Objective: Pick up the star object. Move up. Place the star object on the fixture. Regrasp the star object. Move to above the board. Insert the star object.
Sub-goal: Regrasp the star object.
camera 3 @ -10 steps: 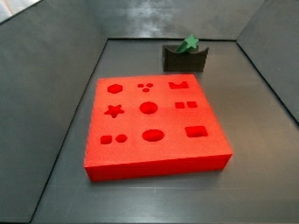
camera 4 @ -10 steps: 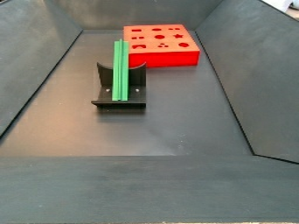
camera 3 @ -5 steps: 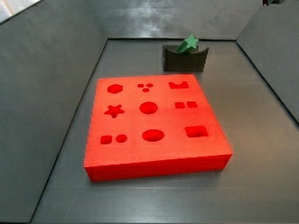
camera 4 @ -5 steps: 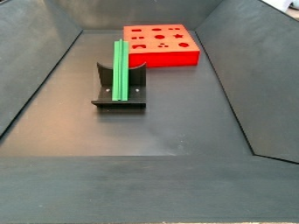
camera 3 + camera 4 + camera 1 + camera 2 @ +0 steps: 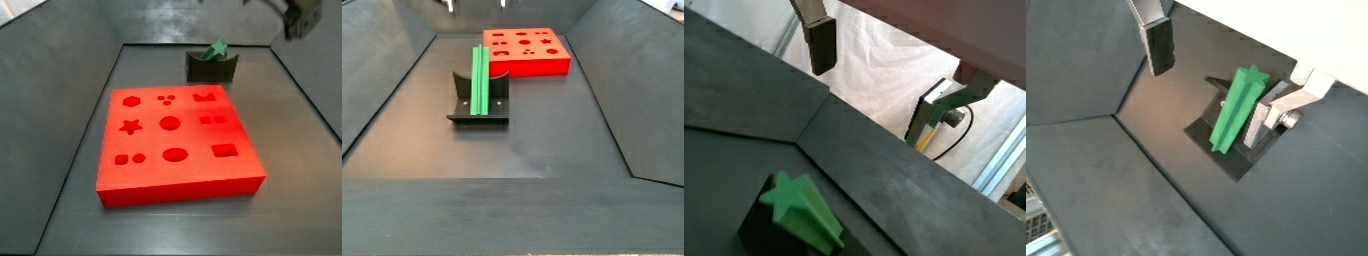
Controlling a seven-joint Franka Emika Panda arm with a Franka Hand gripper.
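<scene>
In a side view, the red board (image 5: 174,135) fills the lower middle of the frame, lying flat on the dark floor (image 5: 287,200) with its shaped cut-outs facing up. Behind it, upper centre of the frame and apart from the board, stands the fixture (image 5: 210,70), with the green peg (image 5: 215,49) resting in its top. The gripper (image 5: 301,15) shows only in part, blurred, in the upper right corner, high above the floor and to the right of the fixture.

In a side view from the opposite end, the fixture (image 5: 476,118) sits left of centre, and the green peg (image 5: 480,78) lies along it, leaning on the upright part of the bracket. The red board (image 5: 529,52) lies beyond, toward upper centre. Two fingertips (image 5: 449,5) peek in at the top edge, set well apart.

In both wrist views the gripper (image 5: 885,70) (image 5: 1224,75) is released: its silver fingers (image 5: 818,45) (image 5: 1157,45) with dark pads are spread wide and grip nothing. Well below them, the green peg (image 5: 1236,110) lies on the fixture (image 5: 1227,155). In a wrist view the peg's star-shaped end (image 5: 802,208) faces the camera, atop the fixture (image 5: 762,232).
</scene>
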